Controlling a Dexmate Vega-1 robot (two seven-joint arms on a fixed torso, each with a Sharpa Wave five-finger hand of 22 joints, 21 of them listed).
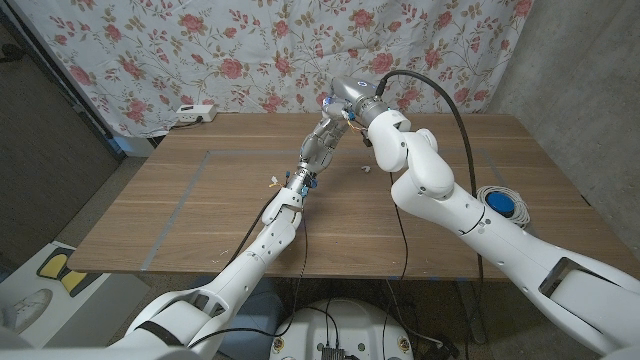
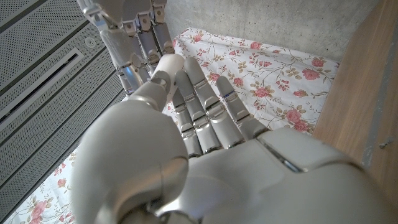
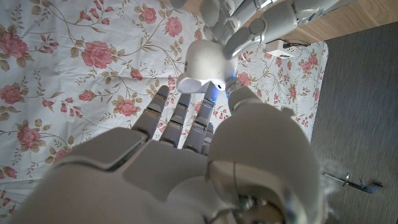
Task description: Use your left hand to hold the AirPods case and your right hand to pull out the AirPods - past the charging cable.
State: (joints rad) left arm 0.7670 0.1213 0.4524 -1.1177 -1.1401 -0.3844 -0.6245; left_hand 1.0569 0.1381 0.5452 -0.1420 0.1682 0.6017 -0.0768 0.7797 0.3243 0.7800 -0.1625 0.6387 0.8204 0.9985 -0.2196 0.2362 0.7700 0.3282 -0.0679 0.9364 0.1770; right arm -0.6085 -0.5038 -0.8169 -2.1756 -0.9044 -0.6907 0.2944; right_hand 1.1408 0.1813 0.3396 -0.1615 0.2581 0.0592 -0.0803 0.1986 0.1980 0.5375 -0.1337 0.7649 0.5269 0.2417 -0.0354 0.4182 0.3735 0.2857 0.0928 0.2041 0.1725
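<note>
left hand (image 1: 318,143) fingers hold AirPods case (image 3: 204,66) | right hand (image 1: 343,100) fingers: grip unclear, earbuds hidden

the light is soft and even over the wooden table (image 1: 200,210), a bit dim toward the dark corners of the room. i see almost no hard shadows. in my wrist views my own left hand (image 2: 205,155) and right hand (image 3: 186,168) sit so close that their backs look big, pale and blurry. a small blue glow shines beside the white case (image 3: 205,65) above my right fingers.
</note>
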